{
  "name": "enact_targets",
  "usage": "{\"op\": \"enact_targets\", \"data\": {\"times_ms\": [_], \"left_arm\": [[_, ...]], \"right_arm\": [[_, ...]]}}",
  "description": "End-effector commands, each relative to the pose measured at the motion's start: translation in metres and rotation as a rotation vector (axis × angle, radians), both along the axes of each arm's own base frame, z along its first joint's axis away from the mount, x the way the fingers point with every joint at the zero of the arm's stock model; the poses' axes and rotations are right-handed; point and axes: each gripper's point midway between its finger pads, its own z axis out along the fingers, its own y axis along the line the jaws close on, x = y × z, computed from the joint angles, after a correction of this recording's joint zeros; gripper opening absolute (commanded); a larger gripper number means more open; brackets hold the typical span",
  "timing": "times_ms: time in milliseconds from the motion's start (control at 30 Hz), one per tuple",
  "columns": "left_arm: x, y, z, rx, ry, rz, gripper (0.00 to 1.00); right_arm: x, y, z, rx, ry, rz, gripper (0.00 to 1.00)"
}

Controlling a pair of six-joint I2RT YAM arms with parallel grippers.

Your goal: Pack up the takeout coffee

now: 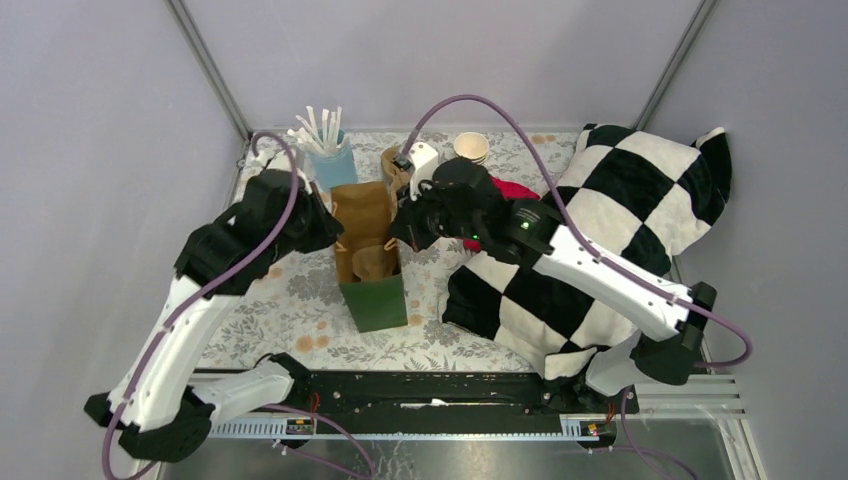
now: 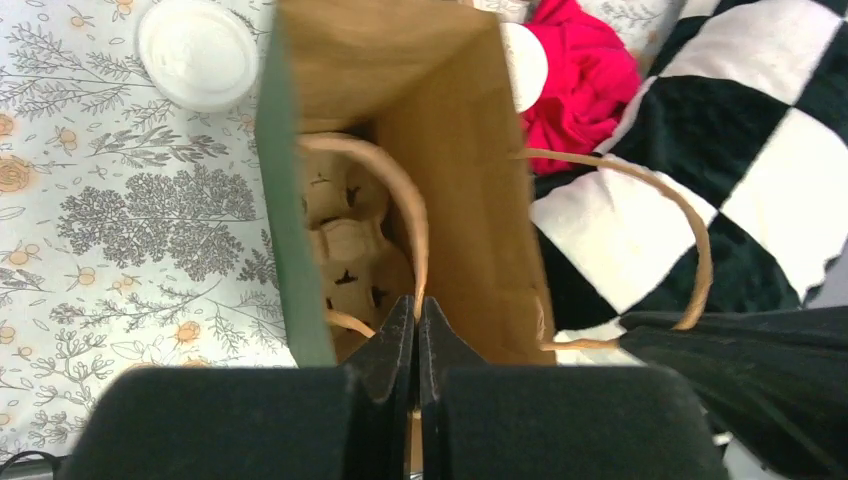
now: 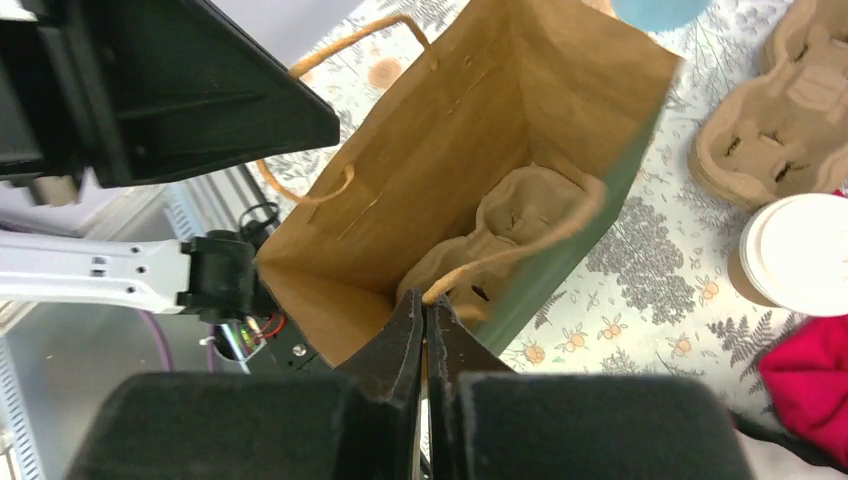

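Note:
A paper bag (image 1: 372, 300), green outside and brown inside, stands open mid-table with a brown cup carrier (image 1: 375, 262) in its bottom. My left gripper (image 1: 325, 228) is shut on the bag's left handle (image 2: 395, 190), seen at its fingertips in the left wrist view (image 2: 416, 305). My right gripper (image 1: 405, 225) is shut on the right handle (image 3: 540, 235), seen in the right wrist view (image 3: 424, 300). The takeout coffee (image 1: 424, 157), a brown cup with a white lid (image 3: 795, 255), stands outside the bag behind my right gripper, next to the red cloth (image 1: 512, 188).
A blue cup of white sticks (image 1: 330, 150), a stack of lidless cups (image 1: 471, 147) and spare carriers (image 3: 790, 120) stand at the back. A white lid (image 2: 197, 52) lies left of the bag. A black-and-white checkered pillow (image 1: 610, 240) fills the right side.

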Motion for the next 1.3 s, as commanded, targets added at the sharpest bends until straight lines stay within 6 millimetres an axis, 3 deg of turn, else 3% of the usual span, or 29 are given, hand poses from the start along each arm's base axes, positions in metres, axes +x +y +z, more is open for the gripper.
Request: {"op": "enact_targets", "data": {"times_ms": [0, 167, 300, 367, 467, 600, 700, 733, 800, 867, 933, 1033, 1133, 1267], "left_arm": [[0.017, -0.005, 0.045, -0.011, -0.094, -0.009, 0.00], [0.023, -0.023, 0.127, -0.097, -0.296, -0.104, 0.00], [0.019, -0.026, 0.161, -0.161, -0.361, -0.121, 0.00], [0.019, -0.026, 0.156, -0.164, -0.353, -0.116, 0.00], [0.021, -0.022, 0.125, -0.144, -0.286, -0.073, 0.00], [0.023, -0.019, 0.064, -0.116, -0.148, -0.016, 0.00], [0.022, -0.021, 0.008, -0.046, 0.000, -0.013, 0.00], [0.023, -0.020, 0.000, -0.018, 0.031, -0.016, 0.00], [0.027, -0.027, 0.010, 0.004, 0.024, -0.065, 0.00], [0.031, -0.035, 0.042, -0.025, -0.037, -0.110, 0.00], [0.031, -0.043, 0.090, -0.098, -0.139, -0.144, 0.00], [0.027, -0.049, 0.130, -0.176, -0.218, -0.176, 0.00], [0.023, -0.048, 0.134, -0.212, -0.220, -0.164, 0.00], [0.016, -0.043, 0.114, -0.216, -0.176, -0.140, 0.00]], "right_arm": [[0.014, 0.003, 0.040, 0.064, -0.065, -0.053, 0.00], [0.018, -0.003, 0.099, 0.111, -0.143, -0.068, 0.00], [0.013, -0.014, 0.129, 0.140, -0.164, -0.079, 0.00], [0.012, -0.017, 0.124, 0.135, -0.159, -0.082, 0.00], [0.014, -0.019, 0.102, 0.116, -0.137, -0.101, 0.00], [0.015, -0.018, 0.073, 0.094, -0.096, -0.121, 0.00], [0.025, -0.021, 0.021, 0.021, -0.074, -0.159, 0.00], [0.028, -0.023, 0.010, -0.011, -0.066, -0.164, 0.00], [0.031, -0.024, 0.016, -0.060, -0.094, -0.140, 0.00], [0.036, -0.031, 0.045, -0.065, -0.145, -0.168, 0.00], [0.037, -0.039, 0.082, -0.031, -0.193, -0.186, 0.00], [0.028, -0.043, 0.122, 0.025, -0.212, -0.158, 0.00], [0.021, -0.042, 0.127, 0.050, -0.185, -0.140, 0.00], [0.018, -0.040, 0.120, 0.075, -0.168, -0.133, 0.00]]}}
